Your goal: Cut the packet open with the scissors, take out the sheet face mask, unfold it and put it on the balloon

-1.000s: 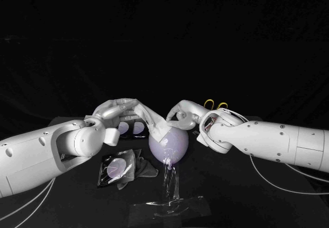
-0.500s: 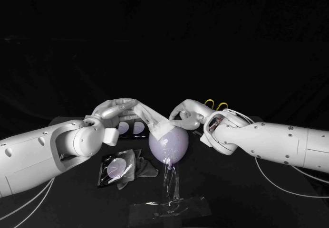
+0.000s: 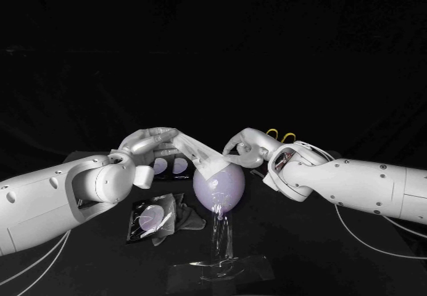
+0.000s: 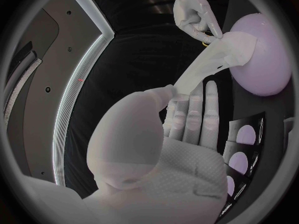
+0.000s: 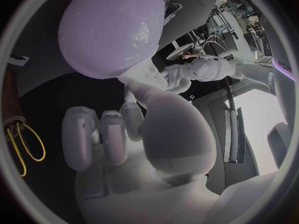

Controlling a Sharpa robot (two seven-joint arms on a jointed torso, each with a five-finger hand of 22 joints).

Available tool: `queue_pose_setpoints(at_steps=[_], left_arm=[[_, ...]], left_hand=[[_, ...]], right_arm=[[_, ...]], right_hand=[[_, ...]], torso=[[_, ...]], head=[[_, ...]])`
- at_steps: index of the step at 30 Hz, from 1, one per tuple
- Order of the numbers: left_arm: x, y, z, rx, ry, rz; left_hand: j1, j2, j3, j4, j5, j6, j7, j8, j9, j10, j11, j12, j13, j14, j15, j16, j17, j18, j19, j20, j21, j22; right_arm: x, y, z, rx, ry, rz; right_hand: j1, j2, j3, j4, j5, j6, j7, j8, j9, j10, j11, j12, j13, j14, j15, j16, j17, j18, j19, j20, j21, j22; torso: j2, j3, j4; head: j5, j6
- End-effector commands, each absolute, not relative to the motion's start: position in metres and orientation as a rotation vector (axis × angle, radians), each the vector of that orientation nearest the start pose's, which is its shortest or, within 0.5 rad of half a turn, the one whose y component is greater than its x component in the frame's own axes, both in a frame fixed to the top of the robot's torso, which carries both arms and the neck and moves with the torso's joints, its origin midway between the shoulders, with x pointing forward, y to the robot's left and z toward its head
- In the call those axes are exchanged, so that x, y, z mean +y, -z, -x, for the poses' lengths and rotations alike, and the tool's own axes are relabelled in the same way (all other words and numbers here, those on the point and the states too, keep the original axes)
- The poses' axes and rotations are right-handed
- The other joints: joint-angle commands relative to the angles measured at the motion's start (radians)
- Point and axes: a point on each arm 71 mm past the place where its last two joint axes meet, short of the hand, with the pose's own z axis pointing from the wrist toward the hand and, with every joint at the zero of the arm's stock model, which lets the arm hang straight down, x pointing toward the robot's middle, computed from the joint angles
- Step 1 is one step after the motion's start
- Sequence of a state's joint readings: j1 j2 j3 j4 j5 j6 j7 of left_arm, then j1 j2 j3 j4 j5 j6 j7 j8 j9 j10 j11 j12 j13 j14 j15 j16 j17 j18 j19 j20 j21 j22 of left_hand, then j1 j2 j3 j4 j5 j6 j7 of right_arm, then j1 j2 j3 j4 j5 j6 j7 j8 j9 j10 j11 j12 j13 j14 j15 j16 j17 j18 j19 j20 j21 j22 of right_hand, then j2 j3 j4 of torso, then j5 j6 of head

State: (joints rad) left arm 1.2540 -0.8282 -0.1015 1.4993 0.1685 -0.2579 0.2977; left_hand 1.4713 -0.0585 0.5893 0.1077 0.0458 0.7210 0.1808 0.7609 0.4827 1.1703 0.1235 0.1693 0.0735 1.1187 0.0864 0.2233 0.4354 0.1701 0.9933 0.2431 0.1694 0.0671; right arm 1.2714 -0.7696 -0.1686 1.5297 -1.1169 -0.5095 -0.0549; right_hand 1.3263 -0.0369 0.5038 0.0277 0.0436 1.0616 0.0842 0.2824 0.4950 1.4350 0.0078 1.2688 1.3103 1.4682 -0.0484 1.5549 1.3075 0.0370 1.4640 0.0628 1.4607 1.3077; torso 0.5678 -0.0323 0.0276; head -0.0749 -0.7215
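Over the last second my left hand [image 3: 149,145] has held the white sheet face mask [image 3: 200,153] almost still. Its fingers pinch one end. The other end lies atop the pale purple balloon [image 3: 219,188] under my right hand's [image 3: 245,148] fingertips, though I can't tell whether they grip it. The mask needs spreading yet, I judge.

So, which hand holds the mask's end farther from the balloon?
The left hand; the right hand touches the mask right at the balloon.

White sheet mask [image 3: 198,152] stretches taut onto upright lilac balloon [image 3: 219,188]; packet [image 3: 149,219], seemingly opened, lies beside
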Motion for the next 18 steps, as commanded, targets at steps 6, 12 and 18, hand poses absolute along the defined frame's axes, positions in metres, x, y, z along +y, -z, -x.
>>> queue_pose_setpoints(at_steps=[6, 12, 18], left_arm=[[0.2093, 0.1840, -0.4963, 1.492, 1.555, 1.307], [0.2096, 0.1841, -0.4968, 1.490, 1.554, 1.307], [0.2090, 0.1842, -0.4971, 1.491, 1.554, 1.306]], left_hand=[[0.010, -0.003, 0.005, -0.001, 0.003, 0.005, 0.002, 0.003, 0.055, -0.001, -0.002, 0.004, 0.001, -0.001, -0.007, -0.004, 0.002, 0.014, -0.007, -0.001, -0.004, 0.001], [0.010, -0.003, 0.005, -0.001, 0.003, 0.005, 0.002, 0.003, 0.055, -0.001, -0.002, 0.004, 0.001, -0.001, -0.007, -0.004, 0.002, 0.014, -0.007, -0.001, -0.004, 0.001], [0.010, -0.003, 0.005, -0.001, 0.003, 0.005, 0.002, 0.003, 0.055, -0.001, -0.002, 0.004, 0.001, -0.001, -0.007, -0.004, 0.002, 0.014, -0.007, -0.001, -0.004, 0.001]], right_arm=[[-0.1707, 0.1868, -0.4789, 1.635, -0.844, -0.107], [-0.1710, 0.1870, -0.4772, 1.644, -0.845, -0.105], [-0.1724, 0.1873, -0.4772, 1.646, -0.841, -0.112]], right_hand=[[-0.004, -0.019, -0.008, -0.005, 0.005, -0.022, -0.005, 0.018, 0.017, -0.016, -0.004, -0.039, 0.036, 0.093, -0.009, -0.009, 0.229, -0.007, 0.041, -0.009, -0.020, 0.223], [-0.013, -0.031, -0.021, 0.001, 0.005, -0.040, 0.002, 0.019, 0.019, -0.042, 0.001, -0.086, 0.007, 0.087, -0.005, -0.022, 0.211, -0.002, 0.029, -0.008, -0.043, 0.216], [-0.037, -0.052, -0.048, 0.029, 0.004, -0.139, 0.048, -0.030, -0.007, -0.105, 0.037, -0.188, -0.055, 0.074, 0.023, -0.049, 0.178, 0.004, 0.009, 0.009, -0.080, 0.205]], torso=[[0.001, -0.0001, 0.0004], [0.000, 0.0000, 0.0002], [0.000, 0.0003, 0.0001]], head=[[0.001, 0.000], [0.000, -0.001], [0.001, -0.002]])
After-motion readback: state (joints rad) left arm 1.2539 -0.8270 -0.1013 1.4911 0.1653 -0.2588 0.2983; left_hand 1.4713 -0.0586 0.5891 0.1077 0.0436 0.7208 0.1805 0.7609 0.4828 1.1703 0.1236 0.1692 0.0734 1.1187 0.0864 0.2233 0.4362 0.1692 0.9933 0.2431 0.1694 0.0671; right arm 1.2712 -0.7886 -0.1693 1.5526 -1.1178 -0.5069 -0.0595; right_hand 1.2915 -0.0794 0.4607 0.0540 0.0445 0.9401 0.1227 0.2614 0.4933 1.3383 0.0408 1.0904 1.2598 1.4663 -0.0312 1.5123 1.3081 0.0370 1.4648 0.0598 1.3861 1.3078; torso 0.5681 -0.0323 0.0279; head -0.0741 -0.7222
